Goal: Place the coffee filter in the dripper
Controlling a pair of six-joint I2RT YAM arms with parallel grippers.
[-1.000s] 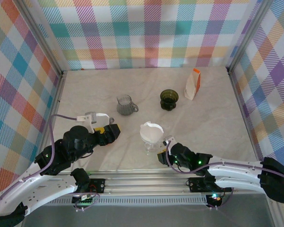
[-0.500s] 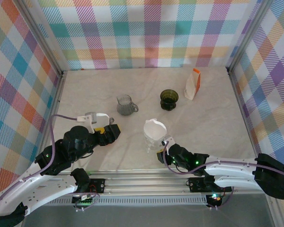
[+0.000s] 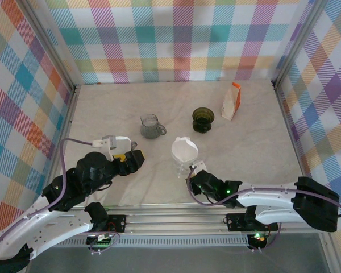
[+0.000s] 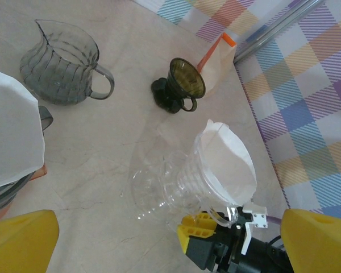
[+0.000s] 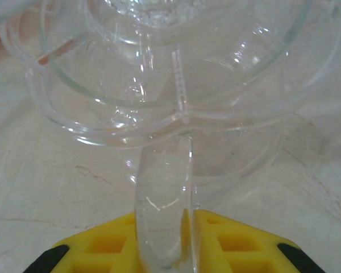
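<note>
Up close, right claw (image 5: 163, 243) pinching dripper handle (image 5: 162, 187)

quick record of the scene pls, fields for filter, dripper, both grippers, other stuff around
filter: white paper filter, sitting inside the clear glass dripper
dripper pose: upright, not tipped over
right gripper: shut on the dripper's handle
left gripper: open, apart from the dripper
nearby: grey glass pitcher, dark green cup, white pouch with orange top
task state: filter already in the dripper
</note>
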